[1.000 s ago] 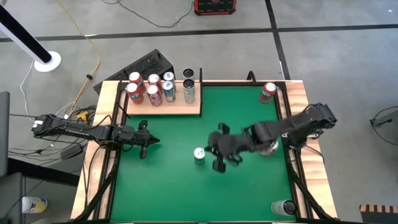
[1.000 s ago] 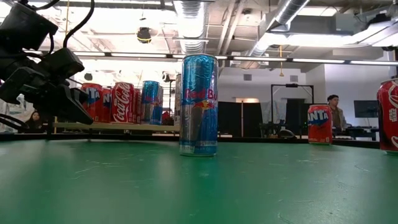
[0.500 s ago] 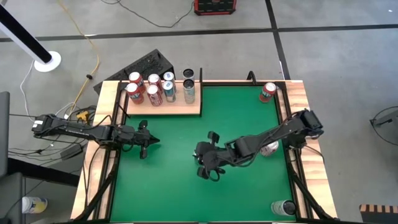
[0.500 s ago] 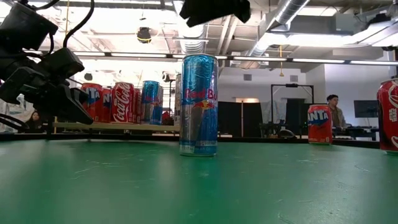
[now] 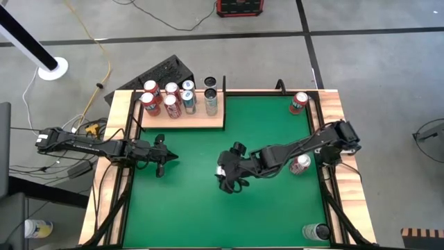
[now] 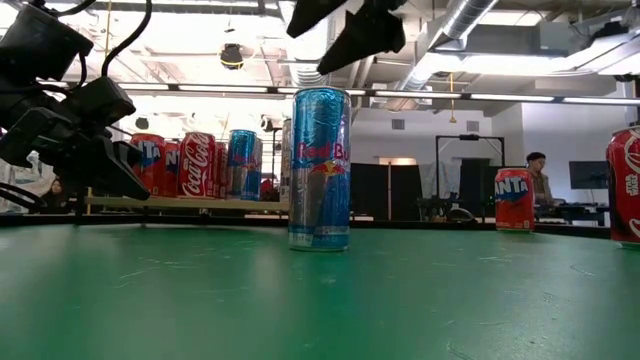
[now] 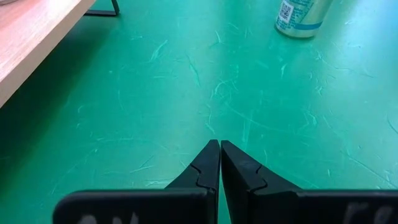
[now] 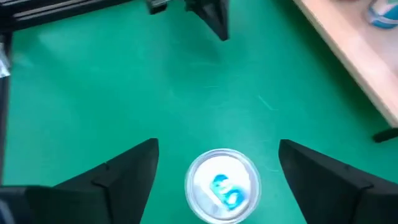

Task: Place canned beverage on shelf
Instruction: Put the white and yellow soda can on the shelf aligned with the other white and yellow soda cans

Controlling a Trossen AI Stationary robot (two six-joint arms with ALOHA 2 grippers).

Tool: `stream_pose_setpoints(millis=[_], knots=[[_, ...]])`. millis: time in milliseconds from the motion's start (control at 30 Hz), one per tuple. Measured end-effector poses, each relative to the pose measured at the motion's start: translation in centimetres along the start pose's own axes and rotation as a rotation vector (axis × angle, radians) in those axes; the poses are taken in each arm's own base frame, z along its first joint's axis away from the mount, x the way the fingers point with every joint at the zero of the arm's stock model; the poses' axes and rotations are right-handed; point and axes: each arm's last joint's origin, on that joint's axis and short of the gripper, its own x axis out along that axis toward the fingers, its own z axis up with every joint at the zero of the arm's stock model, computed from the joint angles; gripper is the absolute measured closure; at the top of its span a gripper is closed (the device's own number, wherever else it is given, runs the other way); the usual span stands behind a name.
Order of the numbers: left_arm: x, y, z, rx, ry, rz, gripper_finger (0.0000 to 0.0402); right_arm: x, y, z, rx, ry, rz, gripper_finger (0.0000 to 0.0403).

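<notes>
1. Right gripper (image 8: 217,177) is hovering with fingers (image 8: 121,174) spread wide.
2. Can (image 8: 222,185) is standing upright on green felt (image 8: 124,93), centred between them, untouched.
3. Shelf (image 8: 354,50) edge is showing well ahead, off to one side.

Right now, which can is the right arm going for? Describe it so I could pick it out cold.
Start at the green table and find the right gripper, open near the middle. Directly beneath it stands a tall slim blue-and-silver can, upright between the fingers but not yet gripped. Unlike the red cans by the right edge and the cans grouped on the wooden shelf, it stands alone.
</notes>
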Motion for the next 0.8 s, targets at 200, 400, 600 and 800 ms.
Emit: stream_pose_setpoints(millis=[200,400,600,800], knots=[[0.0,0.0,0.0,0.0,0.0,0.0,0.0402,0.2,-0.6,0.0,0.016,0.014,-0.036,0.0039],[0.0,0.0,0.0,0.0,0.0,0.0,0.0402,1.3,-0.2,-0.9,-0.005,0.031,-0.083,0.0042],[0.0,0.0,0.0,0.0,-0.001,0.0,0.0402,3.4,0.4,-2.2,0.012,0.082,-0.122,0.0042],[0.0,0.0,0.0,0.0,-0.001,0.0,0.0402,5.0,1.3,-2.7,0.026,0.061,-0.094,0.0042]])
